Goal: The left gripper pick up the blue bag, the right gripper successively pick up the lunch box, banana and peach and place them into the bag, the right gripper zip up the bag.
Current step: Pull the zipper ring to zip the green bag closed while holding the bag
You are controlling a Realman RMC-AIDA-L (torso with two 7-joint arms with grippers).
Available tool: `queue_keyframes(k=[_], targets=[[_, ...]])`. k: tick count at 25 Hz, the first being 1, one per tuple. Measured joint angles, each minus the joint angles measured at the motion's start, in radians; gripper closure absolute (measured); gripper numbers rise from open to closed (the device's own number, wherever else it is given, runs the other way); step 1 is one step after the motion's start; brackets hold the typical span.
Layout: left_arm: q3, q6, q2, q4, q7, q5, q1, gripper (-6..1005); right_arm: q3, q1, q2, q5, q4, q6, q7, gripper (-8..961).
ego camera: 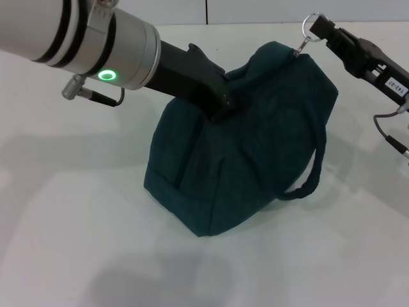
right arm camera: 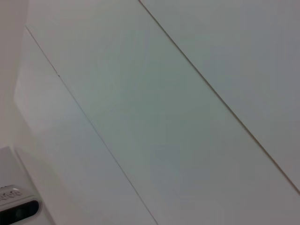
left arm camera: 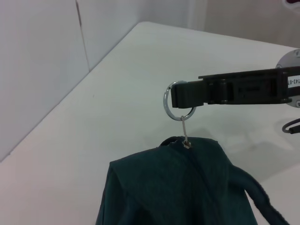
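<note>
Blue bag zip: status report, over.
Right gripper shut on the zip ring, at the bag's far end. Left gripper closing on the blue bag top. Bag closed, standing on the table. Nothing in the way.

1. The head view looks forward and down from above, close over the blue bag (ego camera: 243, 147) on the white tabletop (ego camera: 77, 211)
2. The left wrist view looks along the bag's top toward the wall, very near the ring zip pull (left arm camera: 177, 101)
3. Both share the bag's top, the ring and the right end effector (ego camera: 317, 29)
4. The right wrist view faces mostly blank wall panels (right arm camera: 154, 112)
</note>
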Motion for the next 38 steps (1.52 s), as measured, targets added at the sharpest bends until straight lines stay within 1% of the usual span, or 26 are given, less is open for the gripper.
queue_keyframes(k=[5,10,13,20,28,34,38], targets=[[0.003,-0.007,-0.001,0.001,0.019,-0.006,0.004,807,0.004,0.000,0.000,0.000,0.010,0.000,0.000,943],[0.003,-0.004,0.000,0.003,0.032,-0.011,0.003,904,0.008,-0.001,0.000,0.009,0.021,0.001,0.000,943],[-0.005,-0.003,0.001,0.011,0.052,-0.043,0.011,957,0.010,-0.003,0.000,0.027,0.033,0.002,0.000,944],[-0.063,0.009,0.003,0.017,0.110,-0.161,0.036,945,0.012,-0.004,-0.001,0.084,0.094,0.025,0.000,941],[-0.156,0.024,0.003,0.012,0.206,-0.340,0.066,931,0.002,-0.017,-0.003,0.083,0.102,0.131,0.000,932],[-0.164,0.015,0.000,-0.042,0.248,-0.372,0.070,921,-0.001,-0.017,-0.003,0.078,0.102,0.152,0.000,926],[-0.164,-0.015,-0.001,-0.098,0.269,-0.374,0.064,914,0.002,-0.019,-0.007,0.078,0.103,0.100,-0.007,921]])
